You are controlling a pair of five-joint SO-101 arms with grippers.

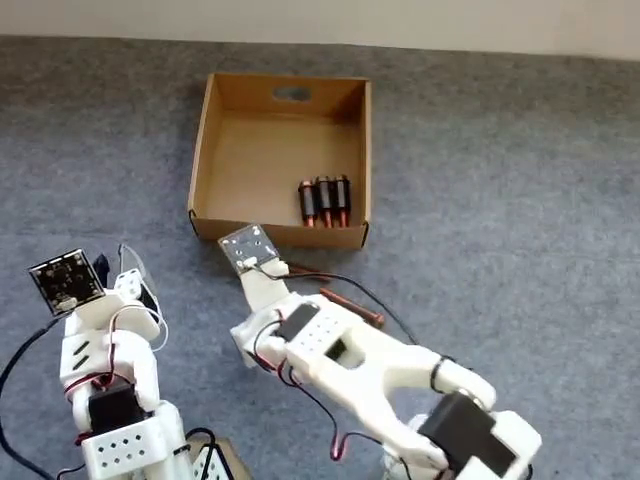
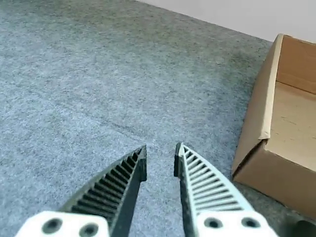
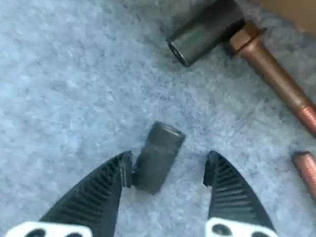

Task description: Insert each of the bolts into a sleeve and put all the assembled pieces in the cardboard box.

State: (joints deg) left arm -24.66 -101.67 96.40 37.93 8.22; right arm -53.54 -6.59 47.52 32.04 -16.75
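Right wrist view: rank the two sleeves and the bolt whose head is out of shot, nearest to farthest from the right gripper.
1. Near sleeve: between the open fingers of the right gripper, close against one of them.
2. Cropped bolt: just outside the other finger.
3. Far sleeve: well ahead of the fingertips, beside the hex head of the long bolt.

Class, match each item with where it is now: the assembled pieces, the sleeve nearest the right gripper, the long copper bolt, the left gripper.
Items:
1. assembled pieces
2. nearest sleeve
3. long copper bolt
4. left gripper

Places:
A. over bare carpet beside the cardboard box
B. between the open right gripper jaws
C. inside the box
D. on the carpet, head by another sleeve

Pairs: 1-C, 2-B, 3-D, 4-A.
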